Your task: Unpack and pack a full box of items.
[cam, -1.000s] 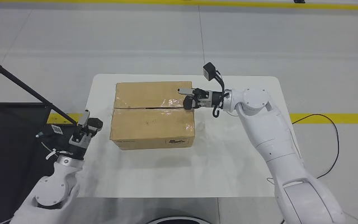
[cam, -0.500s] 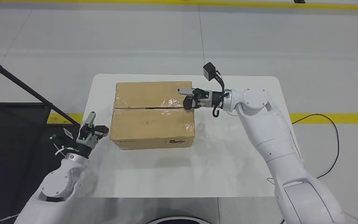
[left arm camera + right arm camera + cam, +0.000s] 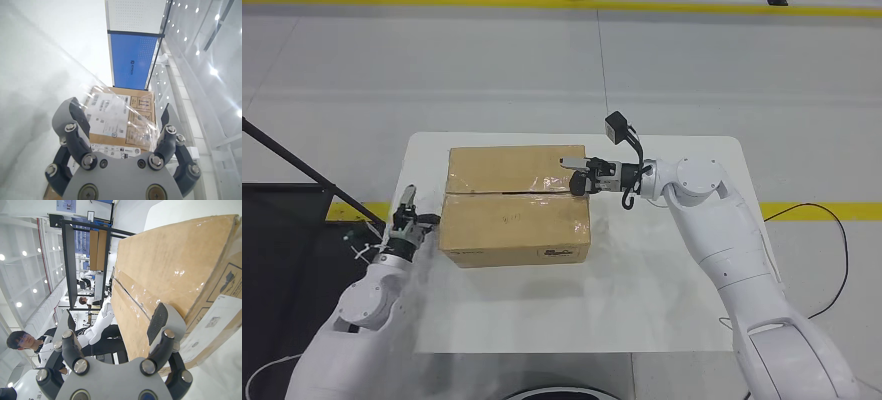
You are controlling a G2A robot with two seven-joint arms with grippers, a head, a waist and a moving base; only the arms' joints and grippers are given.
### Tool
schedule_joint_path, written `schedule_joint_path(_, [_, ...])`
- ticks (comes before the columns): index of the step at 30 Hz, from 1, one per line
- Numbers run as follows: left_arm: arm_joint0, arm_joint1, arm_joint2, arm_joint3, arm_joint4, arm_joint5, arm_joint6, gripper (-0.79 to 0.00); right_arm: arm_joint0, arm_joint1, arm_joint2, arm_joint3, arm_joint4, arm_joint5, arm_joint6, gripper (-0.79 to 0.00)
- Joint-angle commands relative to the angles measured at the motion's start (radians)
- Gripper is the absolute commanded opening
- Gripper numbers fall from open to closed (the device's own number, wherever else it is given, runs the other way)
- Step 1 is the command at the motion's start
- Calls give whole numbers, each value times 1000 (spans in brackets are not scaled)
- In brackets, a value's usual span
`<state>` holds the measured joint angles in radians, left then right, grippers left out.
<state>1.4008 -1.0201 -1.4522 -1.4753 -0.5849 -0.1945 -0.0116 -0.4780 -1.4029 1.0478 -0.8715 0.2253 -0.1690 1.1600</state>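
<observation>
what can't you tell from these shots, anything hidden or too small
- What is inside the box: top view, closed flaps cover it.
- Whether the right gripper touches the box: top view, too small; right wrist view, its finger covers the spot.
- Label on the box end: left wrist view, crinkled clear tape glares over it.

Left arm only.
- 1.0 s ago: left gripper (image 3: 412,217) sat at the left edge of the desk (image 3: 662,300), clear of the left end of the box (image 3: 514,228), and turned partly away from it.
- 0.5 s ago: the wrist had rotated, the gripper pointed at the end of the box, and the gap was smaller.
- Now: the gripper has moved closer again and slightly toward the far side of the desk. It is just beside the end face of the box; contact cannot be judged. The forearm has followed, coming in over the desk edge.
</observation>
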Motion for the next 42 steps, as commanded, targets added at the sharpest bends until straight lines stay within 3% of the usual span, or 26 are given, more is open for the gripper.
schedule_joint_path(1, [-11, -4, -2, 10, -8, -10, 15, 0, 0, 0, 0, 0, 0, 0, 0, 0])
schedule_joint_path(15, [41, -19, -95, -90, 115, -106, 161, 0, 0, 0, 0, 0, 0, 0, 0, 0])
schedule_joint_path(34, [149, -34, -241, -389, 249, -93, 206, 0, -71, 23, 23, -137, -50, 49, -73, 0])
schedule_joint_path(42, [125, -45, -240, -451, 289, -36, 207, 0, -94, 36, 42, -173, -54, 41, -75, 0])
